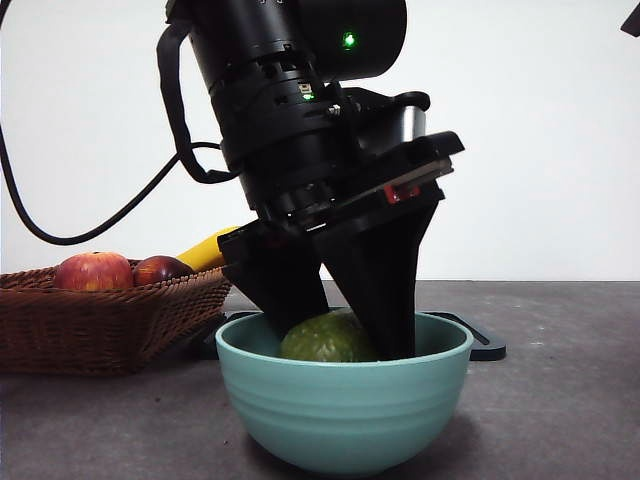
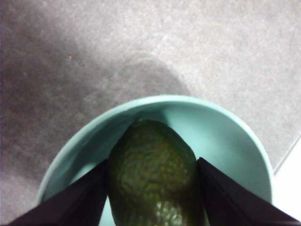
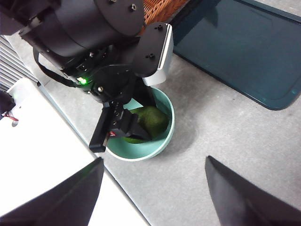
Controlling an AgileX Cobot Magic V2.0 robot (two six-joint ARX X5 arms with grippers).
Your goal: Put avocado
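Avocado: the avocado (image 2: 153, 176) lies inside the teal bowl (image 1: 345, 410), its dull green top showing just above the rim in the front view; its skin looks pebbled in the left wrist view.
Left pincer: the left pincer (image 1: 340, 320) reaches down into the bowl from above, one black jaw on each side of the avocado, but it is part open, not clenched around the fruit.
Right pincer: the right pincer (image 3: 153, 190) hangs high above the worktop, well apart from the bowl, its jaws spread wide with nothing between them.
Bowl: stands upright on the grey worktop (image 1: 560, 400), near the front edge.
Basket: a brown wicker basket (image 1: 100, 325) sits beside the bowl, holding a red-yellow apple (image 1: 93, 271), a dark maroon fruit (image 1: 160, 268) and a yellow thing (image 1: 207, 250) that is partly hidden.
Tray: a dark flat tray (image 3: 240, 47) lies on the worktop behind the bowl.
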